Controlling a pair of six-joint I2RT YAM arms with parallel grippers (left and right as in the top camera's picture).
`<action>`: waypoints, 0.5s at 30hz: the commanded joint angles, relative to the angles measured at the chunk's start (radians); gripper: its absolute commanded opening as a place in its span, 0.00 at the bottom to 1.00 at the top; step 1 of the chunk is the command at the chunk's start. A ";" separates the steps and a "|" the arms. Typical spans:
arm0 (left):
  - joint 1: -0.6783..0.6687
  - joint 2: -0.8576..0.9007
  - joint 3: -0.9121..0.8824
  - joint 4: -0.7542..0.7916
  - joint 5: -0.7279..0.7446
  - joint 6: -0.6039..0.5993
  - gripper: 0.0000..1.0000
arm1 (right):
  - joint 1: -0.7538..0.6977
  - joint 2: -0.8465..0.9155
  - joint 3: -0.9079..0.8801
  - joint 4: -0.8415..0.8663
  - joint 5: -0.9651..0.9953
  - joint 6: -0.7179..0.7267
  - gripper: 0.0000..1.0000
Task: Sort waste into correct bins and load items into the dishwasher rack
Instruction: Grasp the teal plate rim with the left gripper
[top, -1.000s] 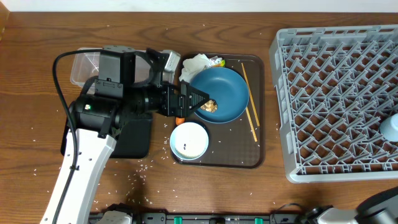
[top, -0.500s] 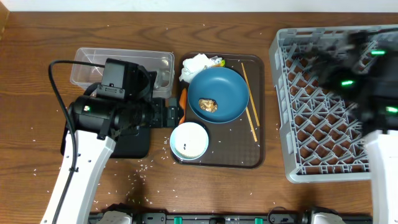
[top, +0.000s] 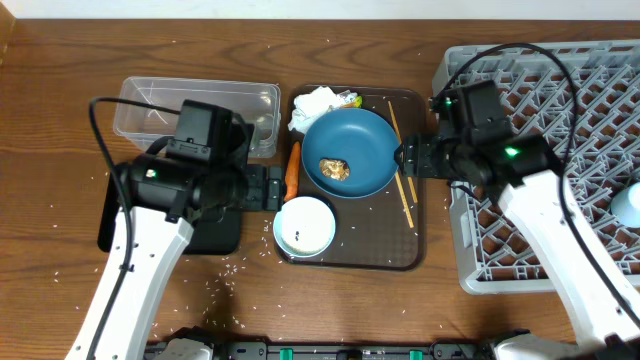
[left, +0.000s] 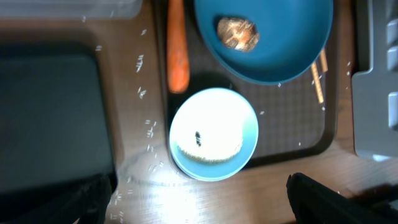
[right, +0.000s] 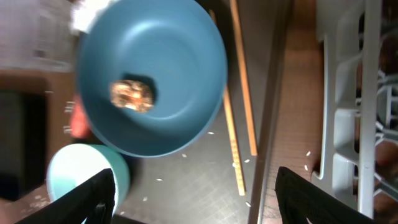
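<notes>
The dark-blue bowl sits on the brown serving tray with brownish food scraps in it. The white bowl is in front of it, and the orange carrot lies at its left. The napkin and wrapper lie behind. The chopsticks lie to the bowl's right. My left gripper is open and empty, just left of the carrot and white bowl. My right gripper is open and empty above the chopsticks, beside the blue bowl. The white-and-pink cup is out of view.
The clear tub stands at back left. The black tray is mostly under my left arm. The grey rack fills the right, with a light-blue cup at its right edge. The brown serving tray is central. Rice grains dot the table.
My left gripper pulled back left from the blue bowl to beside the carrot. My right arm swung in from the rack to the tray's right side, over the chopsticks.
</notes>
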 joint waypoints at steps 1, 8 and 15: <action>-0.032 0.029 -0.010 0.040 -0.026 0.006 0.91 | 0.008 0.041 0.002 -0.010 0.028 0.027 0.75; -0.109 0.171 -0.010 0.212 -0.142 -0.082 0.73 | 0.008 0.006 0.002 -0.022 0.028 0.016 0.75; -0.174 0.362 -0.010 0.388 -0.194 -0.182 0.72 | 0.007 -0.132 0.002 -0.051 0.070 -0.007 0.78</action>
